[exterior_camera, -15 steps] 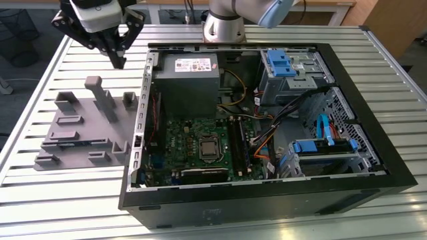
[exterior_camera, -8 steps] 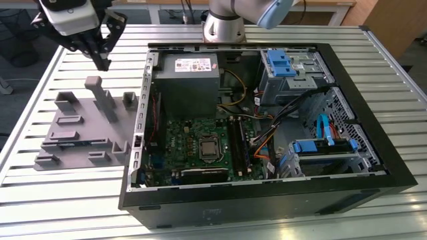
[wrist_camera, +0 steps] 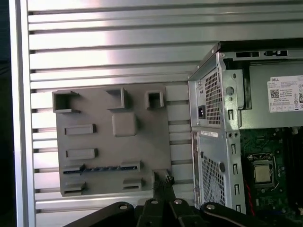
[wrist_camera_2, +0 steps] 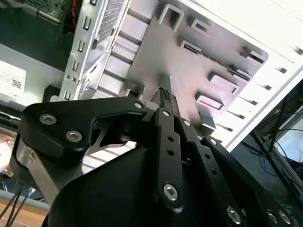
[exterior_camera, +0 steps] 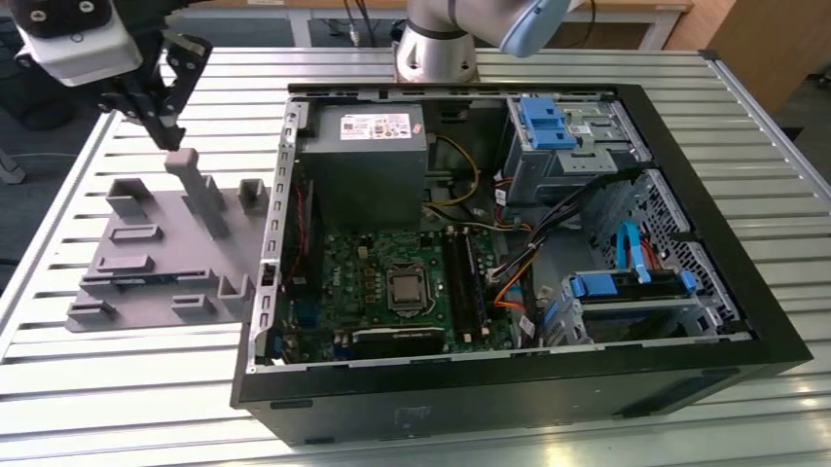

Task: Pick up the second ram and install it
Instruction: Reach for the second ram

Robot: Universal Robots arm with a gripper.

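Note:
The second ram (wrist_camera: 101, 168) is a thin dark blue-green stick standing on edge between two holders of the grey fixture plate (wrist_camera: 142, 142). In the exterior view it shows as a bluish line (exterior_camera: 154, 279) near the plate's front. My gripper (exterior_camera: 169, 141) hangs above the far end of the plate (exterior_camera: 156, 209), over a tall grey post (exterior_camera: 183, 161), well apart from the ram. Its black fingers (wrist_camera_2: 165, 97) meet at the tip with nothing between them, and the fingertips (wrist_camera: 163, 179) sit by the plate's edge. The black memory slots (exterior_camera: 464, 277) lie on the motherboard (exterior_camera: 377, 282).
The open black computer case (exterior_camera: 688, 233) lies on the slatted metal table (exterior_camera: 78, 370), at the exterior view's right of the plate. Inside are a grey power supply (exterior_camera: 364, 156), bright-blue drive latches (exterior_camera: 546, 122) and loose cables (exterior_camera: 520, 263). The arm's base (exterior_camera: 435, 49) stands behind the case.

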